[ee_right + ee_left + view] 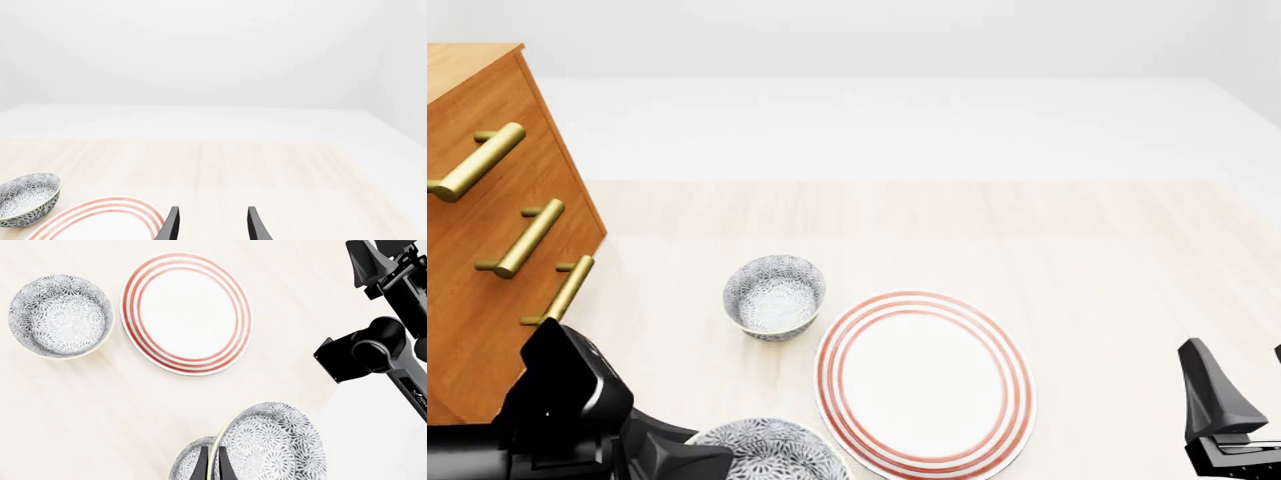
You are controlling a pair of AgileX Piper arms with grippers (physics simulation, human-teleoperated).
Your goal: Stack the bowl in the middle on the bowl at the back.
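Observation:
The bowl in the middle [270, 445] is a speckled grey-blue bowl. My left gripper [212, 451] is shut on its rim, one finger inside and one outside, and the bowl hangs tilted. In the front view this bowl [767, 452] sits at the bottom edge, just beside the left arm [574, 415]. The bowl at the back [774, 295], its twin, stands upright on the table, farther out; it also shows in the wrist views [60, 316] [27, 197]. My right gripper [213, 211] is open and holds nothing, low over the table near the plate's right side.
A large white plate with red rings [924, 382] lies right of both bowls. A wooden drawer chest with brass handles [494, 230] stands along the left side. The right arm [380, 340] passes through the left wrist view.

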